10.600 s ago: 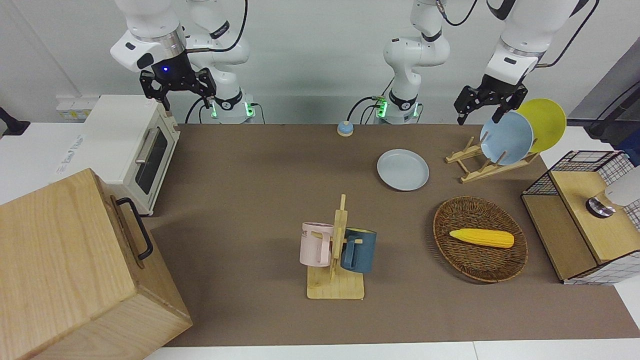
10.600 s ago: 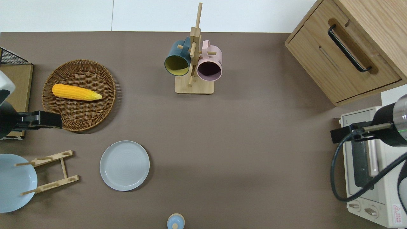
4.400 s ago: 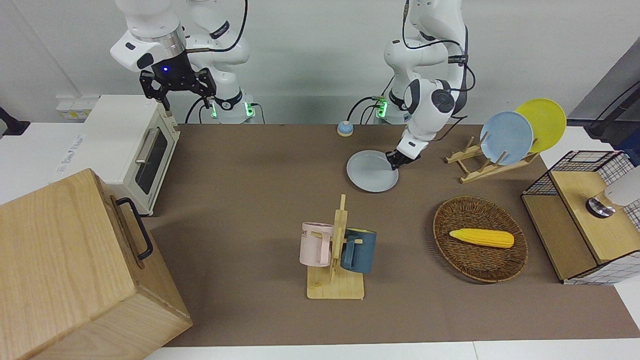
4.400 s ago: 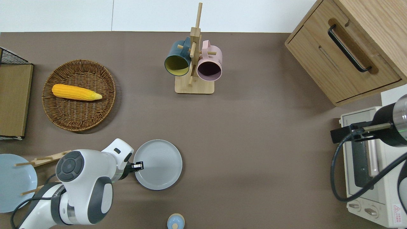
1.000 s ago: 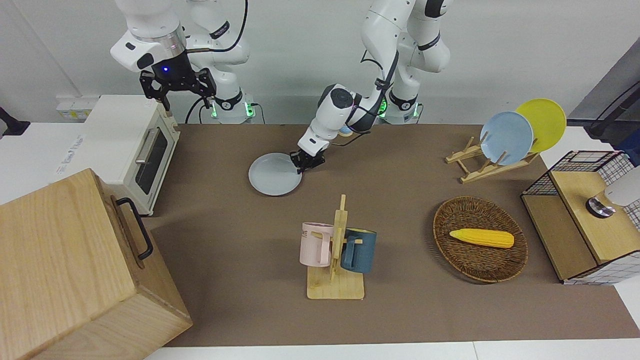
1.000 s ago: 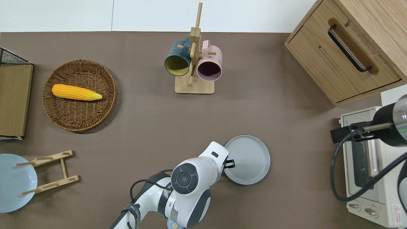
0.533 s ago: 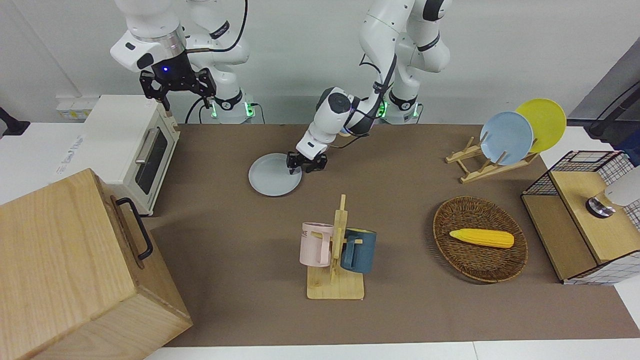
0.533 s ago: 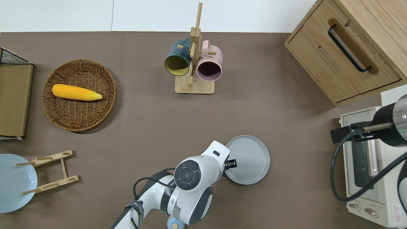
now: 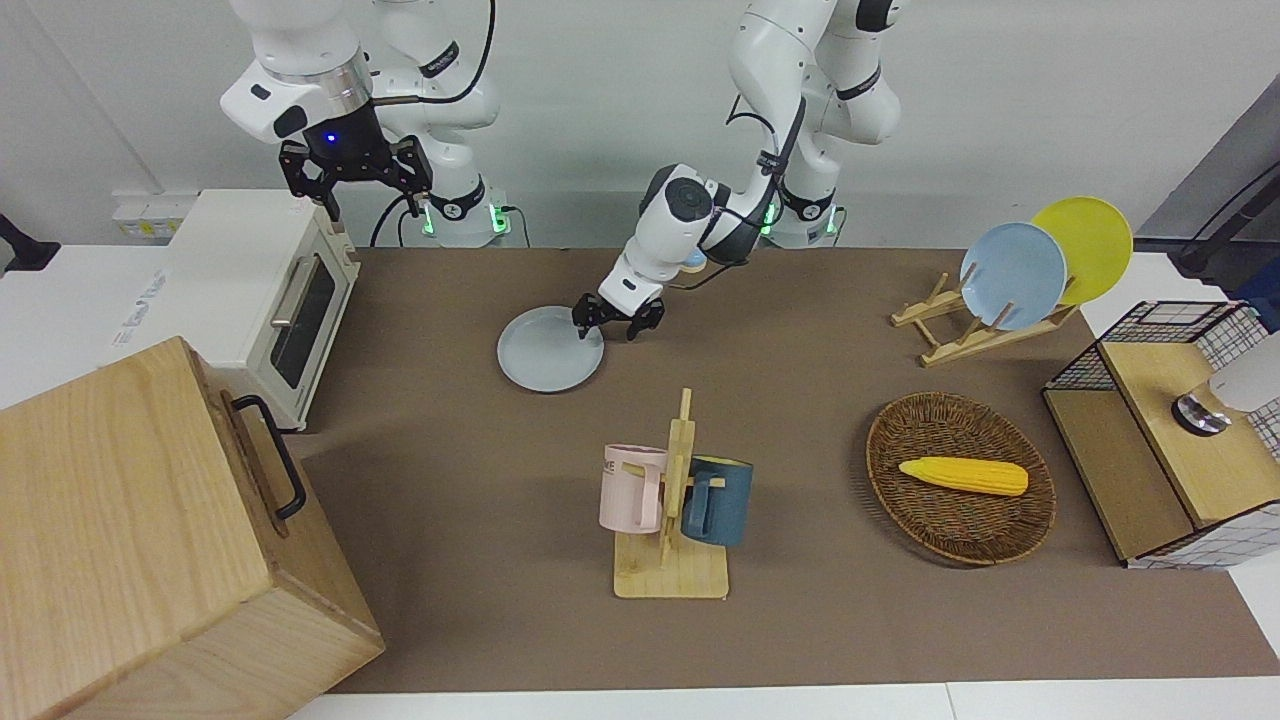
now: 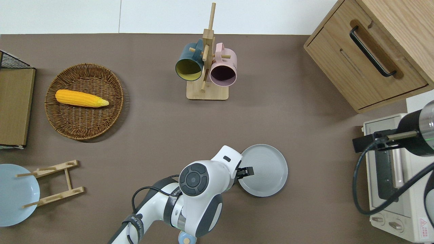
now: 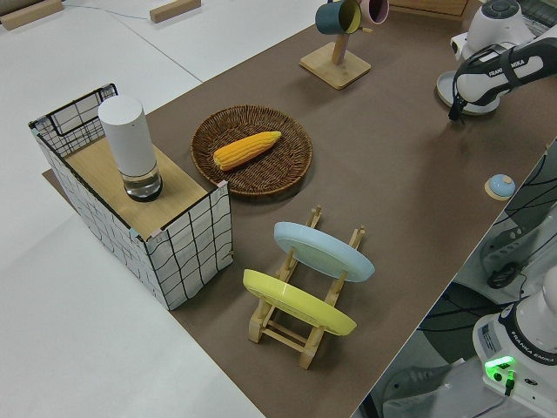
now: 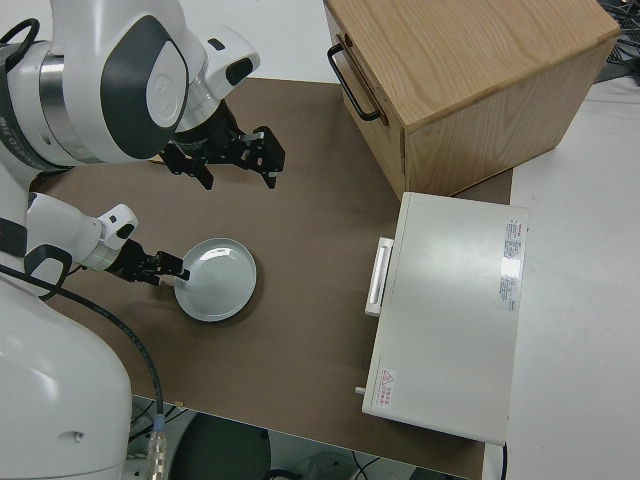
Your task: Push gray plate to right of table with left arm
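Gray plate (image 10: 266,170) lies flat on the tabletop (image 10: 152,128), nearer the robots than the mug rack (image 10: 206,73); left gripper (image 10: 244,171), fingers spread apart and empty, hangs over its rim; right arm parked

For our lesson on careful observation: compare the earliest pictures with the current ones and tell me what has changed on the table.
The gray plate slid across the table from beside the plate rack toward the right arm's end, pushed by the left pincer, which now sits open at the plate's rim. Nothing was gripped. The basket with corn, mug stand, toaster oven and parked right arm stayed put.
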Motion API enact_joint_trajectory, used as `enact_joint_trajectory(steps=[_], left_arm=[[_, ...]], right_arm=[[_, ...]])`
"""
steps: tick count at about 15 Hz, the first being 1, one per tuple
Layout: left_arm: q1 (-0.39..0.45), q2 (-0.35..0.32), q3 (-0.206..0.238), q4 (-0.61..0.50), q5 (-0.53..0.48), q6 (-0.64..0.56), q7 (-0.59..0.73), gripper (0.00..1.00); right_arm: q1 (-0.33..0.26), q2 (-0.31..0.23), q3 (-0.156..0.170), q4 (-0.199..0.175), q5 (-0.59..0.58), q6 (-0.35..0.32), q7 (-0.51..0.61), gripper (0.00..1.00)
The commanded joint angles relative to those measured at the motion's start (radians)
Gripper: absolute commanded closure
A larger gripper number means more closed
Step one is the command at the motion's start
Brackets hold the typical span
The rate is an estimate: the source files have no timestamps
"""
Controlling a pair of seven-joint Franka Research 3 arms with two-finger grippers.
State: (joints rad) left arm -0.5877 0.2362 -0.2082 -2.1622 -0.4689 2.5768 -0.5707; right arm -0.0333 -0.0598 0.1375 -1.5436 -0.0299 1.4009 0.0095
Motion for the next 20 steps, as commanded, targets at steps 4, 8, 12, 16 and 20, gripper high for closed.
enact_joint_trajectory(steps=[4, 8, 12, 16, 20], left_arm=[[0.051, -0.095, 0.059, -0.001, 0.013, -0.130, 0.018, 0.01], [0.136, -0.173, 0.111, 0.050, 0.081, -0.318, 0.095, 0.01], [0.268, -0.195, 0.133, 0.200, 0.211, -0.559, 0.156, 0.01], [0.409, -0.235, 0.139, 0.255, 0.254, -0.684, 0.280, 0.01], [0.509, -0.276, 0.133, 0.257, 0.360, -0.701, 0.373, 0.01]], right_arm=[[-0.024, -0.009, 0.019, 0.000, -0.008, -0.014, -0.008, 0.005], [-0.024, -0.009, 0.019, 0.000, -0.008, -0.014, -0.008, 0.005], [-0.024, -0.009, 0.019, 0.000, -0.010, -0.014, -0.008, 0.005], [-0.024, -0.009, 0.019, 0.000, -0.008, -0.014, -0.008, 0.005], [-0.024, -0.009, 0.019, 0.000, -0.008, -0.014, -0.008, 0.005]])
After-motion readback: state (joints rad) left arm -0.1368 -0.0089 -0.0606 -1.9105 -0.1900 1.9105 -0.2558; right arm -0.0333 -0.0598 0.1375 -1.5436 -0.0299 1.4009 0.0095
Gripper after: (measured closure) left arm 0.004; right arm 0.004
